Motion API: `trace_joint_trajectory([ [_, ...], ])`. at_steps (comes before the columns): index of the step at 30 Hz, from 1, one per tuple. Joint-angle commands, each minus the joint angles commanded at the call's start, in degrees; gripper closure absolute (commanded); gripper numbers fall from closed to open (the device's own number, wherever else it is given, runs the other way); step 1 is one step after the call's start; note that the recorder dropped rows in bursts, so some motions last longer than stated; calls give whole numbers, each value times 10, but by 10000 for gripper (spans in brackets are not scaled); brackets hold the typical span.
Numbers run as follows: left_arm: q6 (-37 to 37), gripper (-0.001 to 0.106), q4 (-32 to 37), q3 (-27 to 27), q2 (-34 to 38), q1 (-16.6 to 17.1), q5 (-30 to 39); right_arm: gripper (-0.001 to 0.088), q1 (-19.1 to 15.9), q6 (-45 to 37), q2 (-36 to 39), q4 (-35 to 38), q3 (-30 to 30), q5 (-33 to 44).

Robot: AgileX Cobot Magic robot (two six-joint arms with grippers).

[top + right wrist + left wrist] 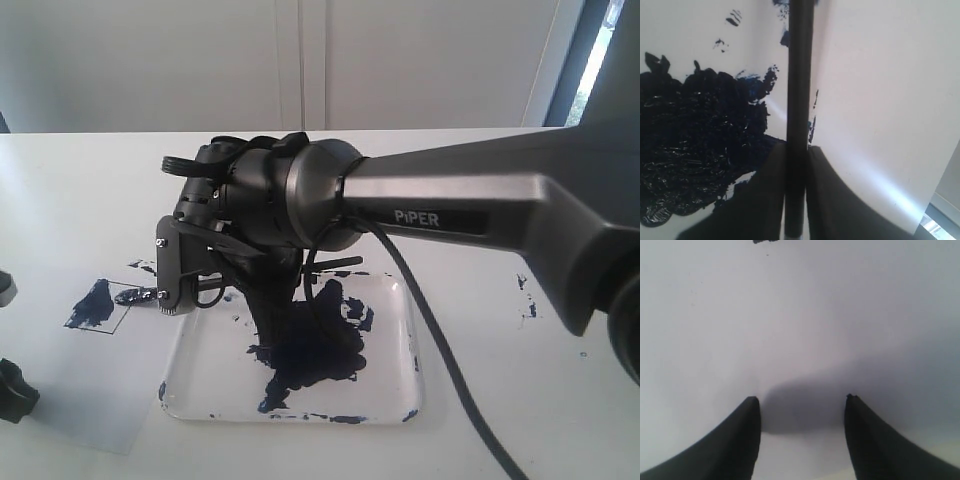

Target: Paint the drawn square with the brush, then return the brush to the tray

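We counted two grippers; the right gripper (796,150) had its jaws pressed onto the one brush (800,75), pinching the thin black shaft between them; the shaft ran straight out from the grip, just beside the ragged border of the one big paint blot (700,150); its far end left the wrist view, so we could not tell where the tip stood; the left gripper (802,400) held its two fingers (740,440) spread apart with nothing between them, over plain white surface; we saw one tray (395,300) near the front edge of the table (80,180), about midway along it, with the blot filling its middle; the right gripper hung over the tray's left half; one drawn square (100,305), partly filled with navy, sat slanted on the one paper sheet (80,410), near the tray's back left corner and outside the rim; the sheet reached the tray's left rim, touching or tucked under we could not tell; one arm (480,200) crossed above the tray's back right corner; one cable (440,350) dropped past the right rim toward the front edge; a few specks (527,300) marked the table right of the tray; behind the tray open white surface ran to the table's far edge.
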Motion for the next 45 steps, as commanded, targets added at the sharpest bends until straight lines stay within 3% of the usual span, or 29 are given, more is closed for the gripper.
trace_joint_trajectory([
  [15, 0, 489, 0, 0, 0, 0, 0, 868, 23, -52, -7, -3, 0, 20],
  [21, 0, 489, 0, 0, 0, 0, 5, 868, 23, 68, -7, -105, 0, 11],
  [24, 0, 489, 0, 0, 0, 0, 6, 868, 21, 88, -7, -120, 0, 11],
  [45, -1, 489, 0, 0, 0, 0, 2, 868, 37, 43, -20, -44, 0, 3],
])
